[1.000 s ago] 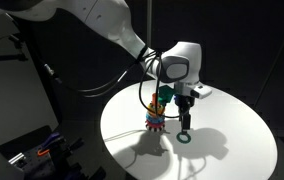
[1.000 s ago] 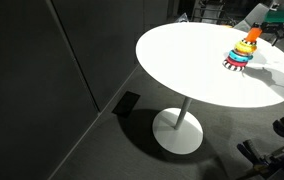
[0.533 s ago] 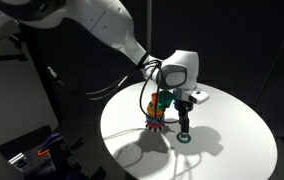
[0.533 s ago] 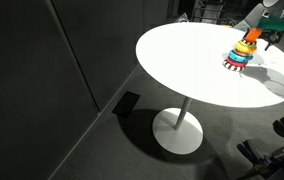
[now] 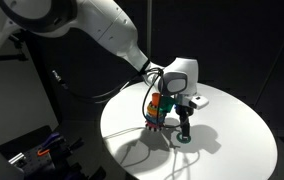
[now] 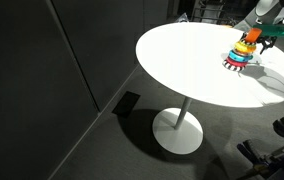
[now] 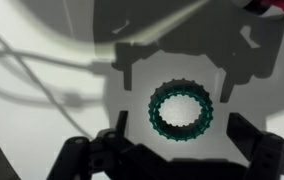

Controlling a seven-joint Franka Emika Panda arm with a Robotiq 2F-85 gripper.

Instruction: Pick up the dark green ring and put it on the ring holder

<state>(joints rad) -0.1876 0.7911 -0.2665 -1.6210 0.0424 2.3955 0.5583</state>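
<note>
A dark green ring (image 7: 180,113) lies flat on a round white table (image 5: 232,150), near the ring holder (image 5: 158,112) but apart from its base. In the wrist view the ring is a thin band with a ridged, toothed outer edge and an open centre, dark against the smooth pale tabletop. The gripper (image 7: 175,128) hangs open over it. Its black fingers (image 7: 107,150) are spread wide on either side of the ring and clear of its edge.

The ring holder (image 6: 244,50) stands upright in both exterior views. It is a small cone of stacked rings in red, blue, yellow and orange, narrowing to an orange knob. In an exterior view the ring (image 5: 185,139) rests just below the gripper (image 5: 185,131). Bare tabletop runs from the ring to the table's curved rim on the side away from the holder. The arm (image 5: 92,25), in smooth white shells, reaches in over the holder, and hard shadows fall across the table.
</note>
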